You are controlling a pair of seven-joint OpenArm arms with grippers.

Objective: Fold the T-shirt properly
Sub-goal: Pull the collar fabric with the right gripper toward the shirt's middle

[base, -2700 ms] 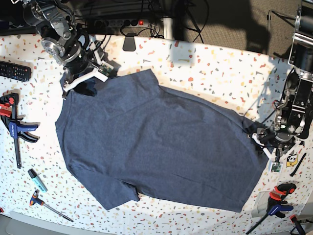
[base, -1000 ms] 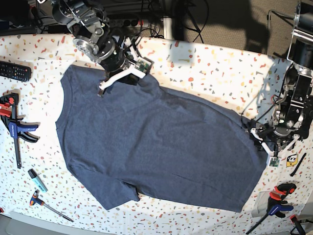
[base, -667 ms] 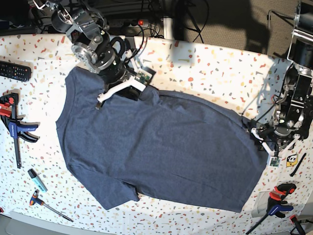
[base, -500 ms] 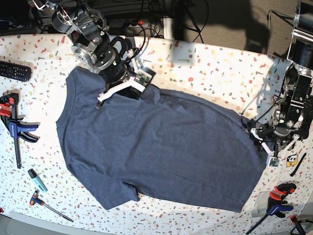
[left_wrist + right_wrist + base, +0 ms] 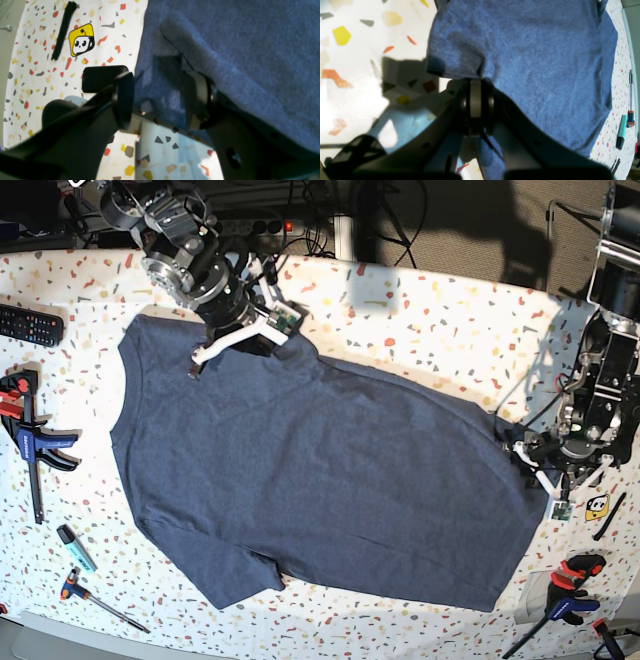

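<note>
The dark navy T-shirt (image 5: 320, 470) lies spread flat on the terrazzo table, plain side up. My right gripper (image 5: 250, 340) is at its far left edge. In the right wrist view this gripper (image 5: 476, 100) is shut on a pinch of the T-shirt (image 5: 532, 62) next to a hemmed corner. My left gripper (image 5: 530, 463) is at the shirt's right edge. In the left wrist view it (image 5: 160, 100) is open. One finger (image 5: 123, 100) is over the table and the other finger (image 5: 197, 100) is on the T-shirt (image 5: 237, 50), with the shirt's edge between them.
A remote (image 5: 30, 325), a black clamp (image 5: 30, 440), a marker (image 5: 75, 547) and a screwdriver (image 5: 100, 600) lie left of the shirt. Another clamp (image 5: 570, 595) and a yellow sticker (image 5: 597, 507) are at the right. Black clips and cables are at the back.
My right gripper has moved toward the far side and slightly left with the shirt in it, pulling that edge along. My left gripper has stayed at the right edge.
</note>
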